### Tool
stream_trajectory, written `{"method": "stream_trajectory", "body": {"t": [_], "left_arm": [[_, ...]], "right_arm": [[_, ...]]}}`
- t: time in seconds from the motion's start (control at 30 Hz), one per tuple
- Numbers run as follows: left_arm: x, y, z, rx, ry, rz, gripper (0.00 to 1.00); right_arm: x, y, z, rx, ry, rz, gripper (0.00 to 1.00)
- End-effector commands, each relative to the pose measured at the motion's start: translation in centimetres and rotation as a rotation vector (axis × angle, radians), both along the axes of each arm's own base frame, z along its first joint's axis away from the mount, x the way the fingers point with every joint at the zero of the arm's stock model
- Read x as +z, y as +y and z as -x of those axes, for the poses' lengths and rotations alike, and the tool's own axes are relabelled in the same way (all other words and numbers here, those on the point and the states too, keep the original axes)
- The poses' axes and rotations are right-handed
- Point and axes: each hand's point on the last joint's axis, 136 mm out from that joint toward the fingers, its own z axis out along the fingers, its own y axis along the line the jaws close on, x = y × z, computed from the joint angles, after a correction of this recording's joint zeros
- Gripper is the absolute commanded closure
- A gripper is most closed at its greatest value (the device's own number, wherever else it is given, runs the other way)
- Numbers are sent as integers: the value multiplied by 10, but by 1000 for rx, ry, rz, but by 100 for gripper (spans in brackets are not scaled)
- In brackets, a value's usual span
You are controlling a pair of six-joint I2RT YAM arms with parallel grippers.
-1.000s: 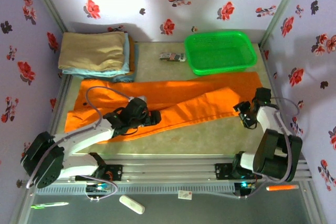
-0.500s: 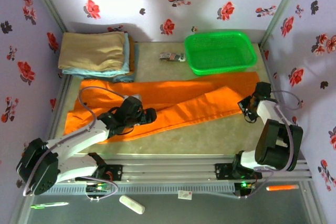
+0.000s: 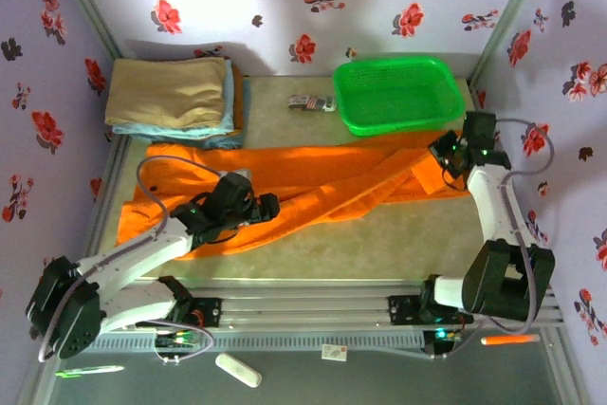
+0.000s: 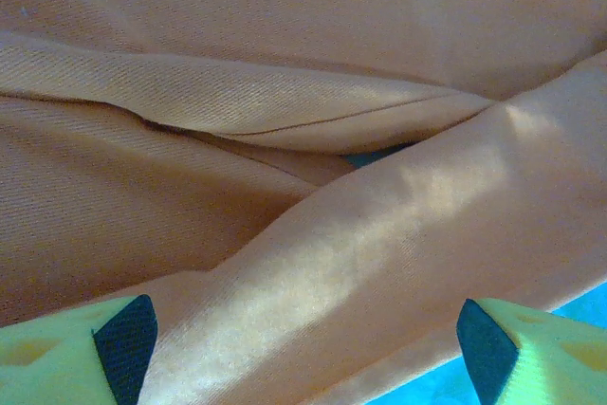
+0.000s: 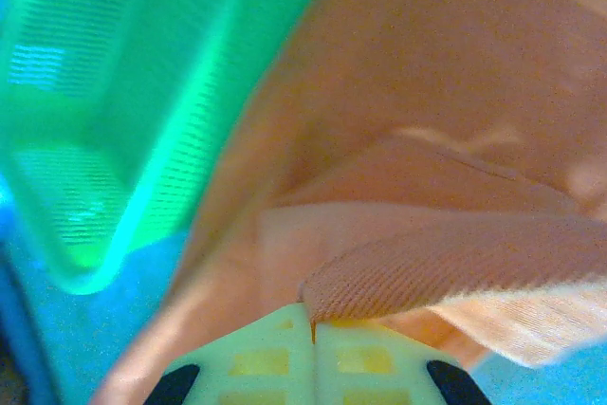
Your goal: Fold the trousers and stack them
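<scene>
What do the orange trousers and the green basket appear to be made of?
By their look, the trousers are soft woven cloth with a matte finish: fine diagonal ribs show in the weave, and the cloth lies in loose folds. By its look, the green basket is moulded plastic, probably slightly glossy: its walls hold a stiff shape with rows of fine slots.

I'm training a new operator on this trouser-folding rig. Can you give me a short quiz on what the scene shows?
1. True or false: the right hand is shut on the trousers.
2. What lies nearest the right hand? A green basket; B tan folded cloth; C small packet.
3. Complete: the left hand, low over the trousers, is ___.
Key: 1 true; 2 A; 3 open.
</scene>
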Motion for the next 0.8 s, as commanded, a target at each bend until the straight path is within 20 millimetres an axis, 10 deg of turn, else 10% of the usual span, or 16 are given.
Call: {"method": "stream_trajectory", "body": {"t": [0.0, 0.13, 0.27, 0.53, 0.7, 0.77], "left_arm": [[17, 6, -4, 6, -37, -9, 13], [24, 8, -2, 10, -46, 2, 14], [32, 10, 1, 12, -63, 20, 14], [47, 10, 10, -5, -76, 85, 15], [52, 19, 29, 15, -83, 174, 17], [54, 25, 37, 26, -83, 200, 17]], "right_arm": [[28, 13, -16, 60, -30, -6, 100], [77, 31, -17, 130, -142, -9, 100], [104, 39, 29, 180, -188, 32, 100], [24, 7, 154, 15, 15, 173, 100], [7, 11, 188, -78, -32, 78, 95], [3, 10, 199, -90, -35, 90, 76]]}}
